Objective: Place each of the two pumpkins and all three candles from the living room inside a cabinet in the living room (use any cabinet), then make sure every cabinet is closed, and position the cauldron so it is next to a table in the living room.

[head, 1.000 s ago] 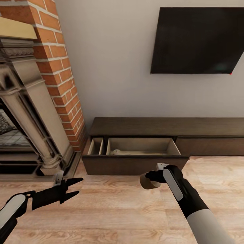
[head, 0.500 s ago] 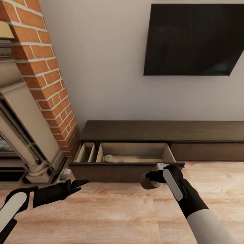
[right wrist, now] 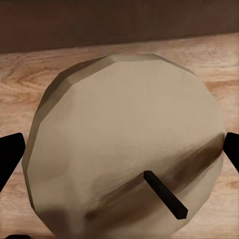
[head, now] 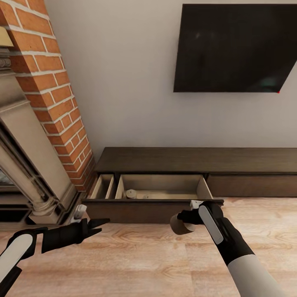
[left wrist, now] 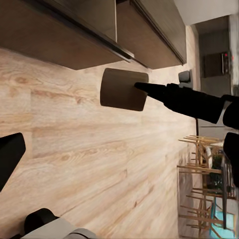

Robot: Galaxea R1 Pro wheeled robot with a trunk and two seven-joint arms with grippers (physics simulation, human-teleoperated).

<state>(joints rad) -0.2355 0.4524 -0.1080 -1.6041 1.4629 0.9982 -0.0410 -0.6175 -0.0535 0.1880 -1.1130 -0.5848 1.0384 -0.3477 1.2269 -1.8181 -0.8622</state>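
The low dark-brown cabinet [head: 198,159] stands against the wall with its left drawer [head: 136,208] pulled open. Two beige candles rest inside that drawer. My right gripper [head: 181,218] hovers just in front of the drawer front, shut on a third candle [head: 180,226]. The right wrist view shows this candle's [right wrist: 124,149] wick end up close, with a black fingertip at each side. From the left wrist view the held candle [left wrist: 123,88] hangs over the plank floor beside the drawer front [left wrist: 59,40]. My left gripper [head: 98,225] is open and empty, low near the drawer's left corner.
An ornate beige fireplace [head: 24,144] with a brick chimney [head: 53,82] stands close on the left. A black TV [head: 235,47] hangs on the wall above the cabinet. The cabinet's right front [head: 251,185] is closed. Light wood floor [head: 144,264] stretches below my arms.
The view has shifted right and closer to the cabinet, so more of the drawer's inside and its candles show. My left gripper has turned edge-on. The right gripper still holds its candle.
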